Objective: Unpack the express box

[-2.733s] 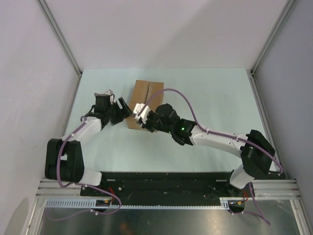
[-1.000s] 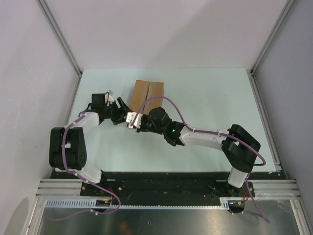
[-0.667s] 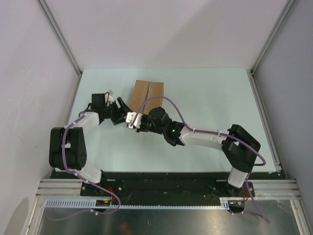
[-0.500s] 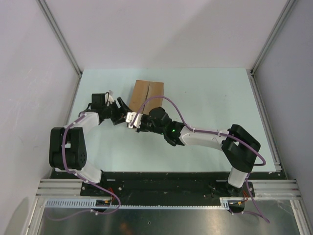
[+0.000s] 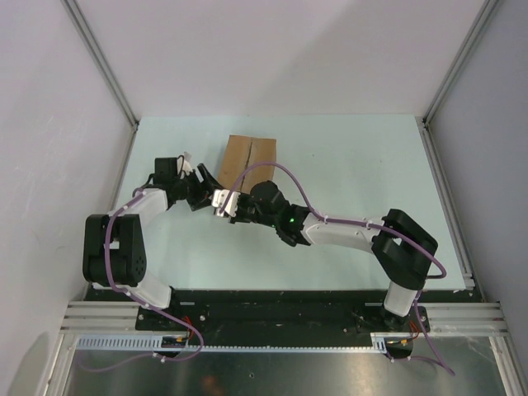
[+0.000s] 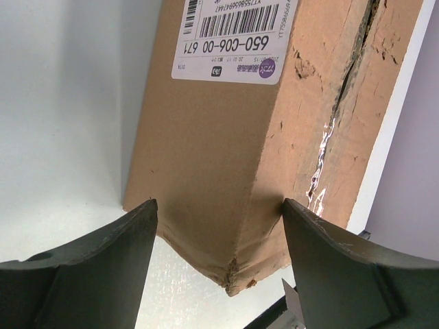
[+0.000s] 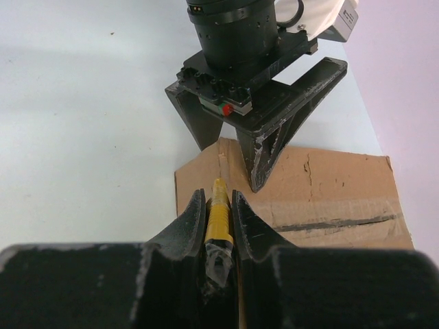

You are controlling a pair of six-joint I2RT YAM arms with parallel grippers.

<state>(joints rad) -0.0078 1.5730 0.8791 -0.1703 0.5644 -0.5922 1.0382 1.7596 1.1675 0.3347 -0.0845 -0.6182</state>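
The pale green tabletop (image 5: 355,165) carries the express box (image 5: 250,161), a brown corrugated cardboard carton, lying left of centre toward the far side. Its flaps are shut and the taped seam is only cracked, so whatever is inside is hidden. The left gripper (image 6: 218,209), jaws spread wide, straddles the box's near corner, I'd guess to steady it. The right gripper (image 7: 218,197) pinches a slim yellow blade tool (image 7: 218,214), its tip at the box's end, presumably for slitting tape.

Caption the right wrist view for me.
Right gripper, shut on a yellow tool, aims at the express box corner straddled by the open left gripper.
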